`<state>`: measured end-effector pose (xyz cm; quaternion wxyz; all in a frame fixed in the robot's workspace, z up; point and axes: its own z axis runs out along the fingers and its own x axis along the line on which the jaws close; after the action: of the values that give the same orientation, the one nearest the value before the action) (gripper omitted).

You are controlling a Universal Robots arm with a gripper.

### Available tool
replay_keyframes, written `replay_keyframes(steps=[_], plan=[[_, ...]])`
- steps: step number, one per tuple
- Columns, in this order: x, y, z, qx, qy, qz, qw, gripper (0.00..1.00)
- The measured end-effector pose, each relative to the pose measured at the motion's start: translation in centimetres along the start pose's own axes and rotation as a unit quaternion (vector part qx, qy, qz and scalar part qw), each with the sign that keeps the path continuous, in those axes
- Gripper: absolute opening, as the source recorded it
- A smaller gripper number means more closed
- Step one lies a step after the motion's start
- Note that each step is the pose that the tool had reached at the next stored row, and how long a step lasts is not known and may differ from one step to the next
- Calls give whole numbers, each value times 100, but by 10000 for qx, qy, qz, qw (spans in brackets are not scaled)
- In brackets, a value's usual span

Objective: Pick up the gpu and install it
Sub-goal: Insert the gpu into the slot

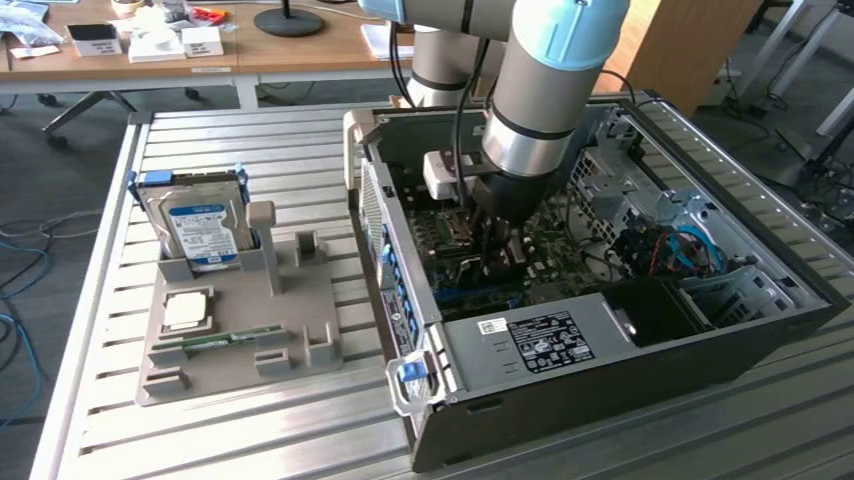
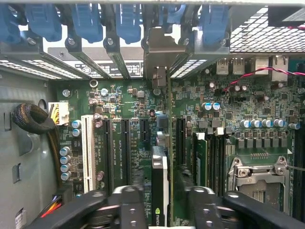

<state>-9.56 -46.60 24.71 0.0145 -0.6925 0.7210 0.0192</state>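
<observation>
The gpu [image 2: 159, 179] stands on edge between my gripper's two black fingers [image 2: 127, 206], green board and black cooler seen from above. Its silver end bracket [image 2: 159, 52] reaches up to the rear slot openings under the blue clips. My gripper [image 2: 164, 210] is closing on the card, just above the black expansion slots of the motherboard [image 2: 238, 109]. In the exterior view the gripper [image 1: 501, 250] is lowered deep into the open computer case [image 1: 601, 345], with the gpu [image 1: 483, 268] a dark shape beneath it over the board.
A grey holder [image 1: 240, 335] at the exterior view's left carries a hard drive with a blue label [image 1: 200, 225], a processor chip [image 1: 187, 310] and a memory stick [image 1: 220, 340]. Inside the case are a drive cage, blue cables [image 1: 694, 250] and the power supply [image 1: 541, 340].
</observation>
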Motion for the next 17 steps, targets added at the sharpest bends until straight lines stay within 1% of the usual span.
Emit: replay_keyframes(steps=[3,17], plan=[[1,0,-1,-1,2,0,10000,27],[-11,1,-1,-1,2,0,10000,27]])
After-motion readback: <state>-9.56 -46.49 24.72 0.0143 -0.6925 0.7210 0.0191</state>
